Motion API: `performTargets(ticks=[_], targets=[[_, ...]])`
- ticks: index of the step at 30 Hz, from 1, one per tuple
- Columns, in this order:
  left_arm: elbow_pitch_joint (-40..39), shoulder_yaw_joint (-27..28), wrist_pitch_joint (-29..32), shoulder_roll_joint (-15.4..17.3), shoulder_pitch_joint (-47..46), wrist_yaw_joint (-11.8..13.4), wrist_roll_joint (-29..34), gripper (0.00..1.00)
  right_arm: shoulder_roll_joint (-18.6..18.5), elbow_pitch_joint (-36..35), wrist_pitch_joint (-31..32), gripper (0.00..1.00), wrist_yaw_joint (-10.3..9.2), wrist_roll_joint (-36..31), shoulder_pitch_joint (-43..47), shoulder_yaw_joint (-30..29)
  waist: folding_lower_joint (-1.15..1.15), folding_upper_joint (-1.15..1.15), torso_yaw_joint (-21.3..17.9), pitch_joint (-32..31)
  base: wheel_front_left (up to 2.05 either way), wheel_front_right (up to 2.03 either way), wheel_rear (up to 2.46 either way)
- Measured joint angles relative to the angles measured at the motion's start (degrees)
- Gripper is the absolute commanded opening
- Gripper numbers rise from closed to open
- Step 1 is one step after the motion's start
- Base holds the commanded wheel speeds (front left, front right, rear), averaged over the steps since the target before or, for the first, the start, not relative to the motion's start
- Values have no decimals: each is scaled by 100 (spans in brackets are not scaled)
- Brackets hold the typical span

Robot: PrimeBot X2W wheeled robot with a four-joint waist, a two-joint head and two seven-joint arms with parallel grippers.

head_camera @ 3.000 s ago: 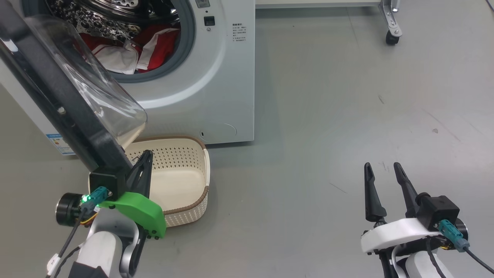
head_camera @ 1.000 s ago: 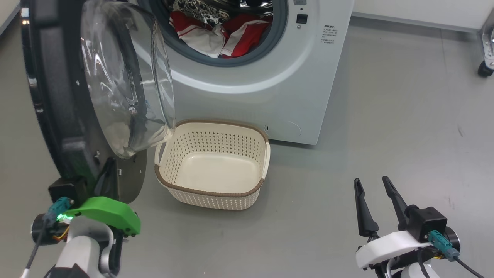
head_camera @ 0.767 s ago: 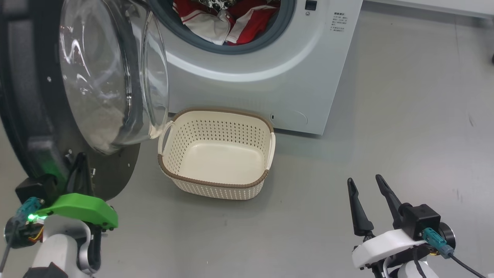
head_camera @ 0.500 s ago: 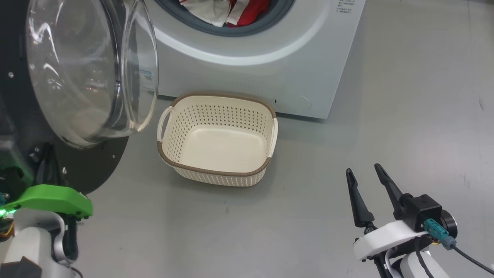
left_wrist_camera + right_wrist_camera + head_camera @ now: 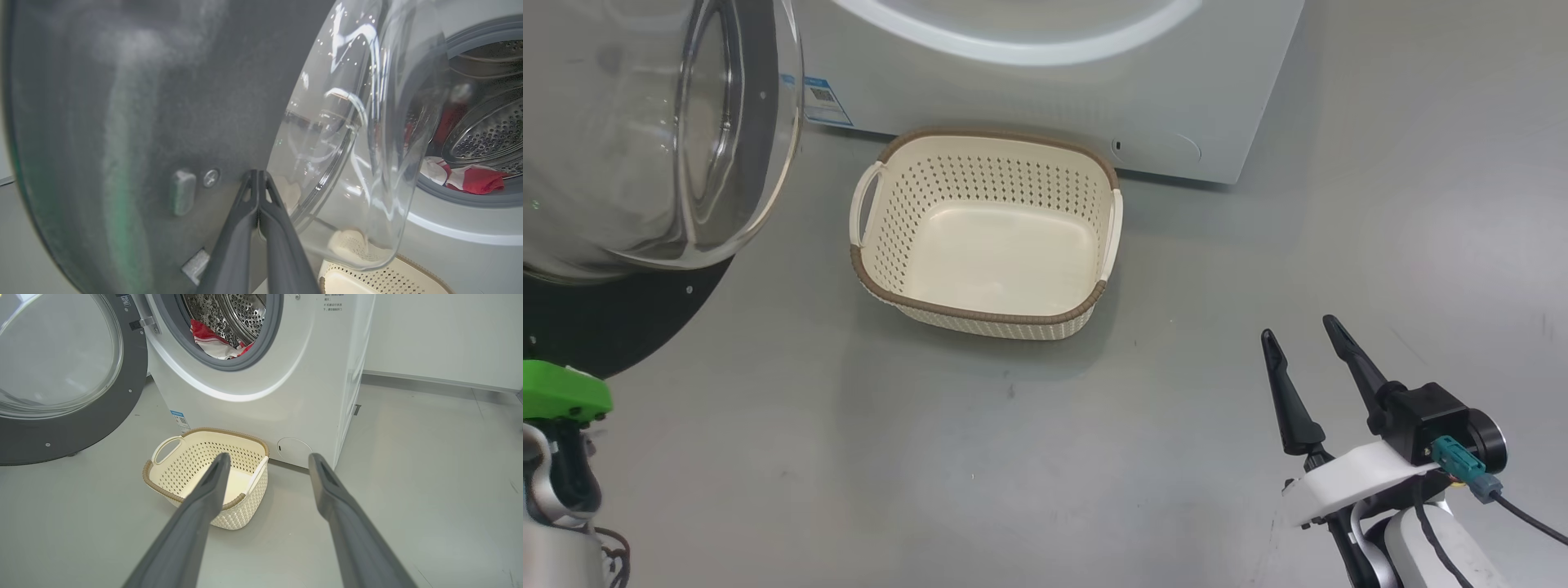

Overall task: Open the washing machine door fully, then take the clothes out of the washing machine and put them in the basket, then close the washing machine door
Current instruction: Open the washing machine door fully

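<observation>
The washing machine door (image 5: 143, 122) stands swung wide to the left, its dark inner rim and clear glass bowl (image 5: 645, 139) facing me. My left gripper (image 5: 256, 174) is shut and empty, tips against the door's dark inner face beside the glass. The washing machine (image 5: 286, 375) shows its open drum mouth, with the red and white clothes (image 5: 208, 339) lying inside. The cream basket (image 5: 980, 314) sits empty on the floor before the machine. My right gripper (image 5: 1298, 327) hangs open over the floor, right of the basket and apart from it.
Grey floor (image 5: 1192, 245) spreads to the right of the basket and the machine. A small blue sticker (image 5: 818, 90) marks the machine's lower left front. A white wall (image 5: 429, 335) runs behind the machine's right side.
The door has swung wider open to the left, my shut left gripper going with it. The head camera has tipped down, losing the drum mouth. The right gripper stays open but has moved lower and sideways.
</observation>
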Motion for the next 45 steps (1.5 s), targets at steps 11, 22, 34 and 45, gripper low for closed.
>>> performTargets(ticks=[11,22,34,45], targets=[[235,414,-8,380,-320,16,-227,0,-137,-162,126,100,-18,-55,-132,-40,0,0,34,479,0,0,0],[546,646,-58,691,-706,-5,-342,0,-230,-301,183,100,-19,-102,-230,-60,0,0,41,909,0,0,0],[976,457,-229,661,-859,-119,-279,0,-253,-218,181,100,-18,-102,-238,-64,0,0,83,892,0,0,0],[1232,122,-348,624,-855,-307,-8,0,-155,13,101,100,7,-73,-238,-26,0,0,93,555,0,0,0]])
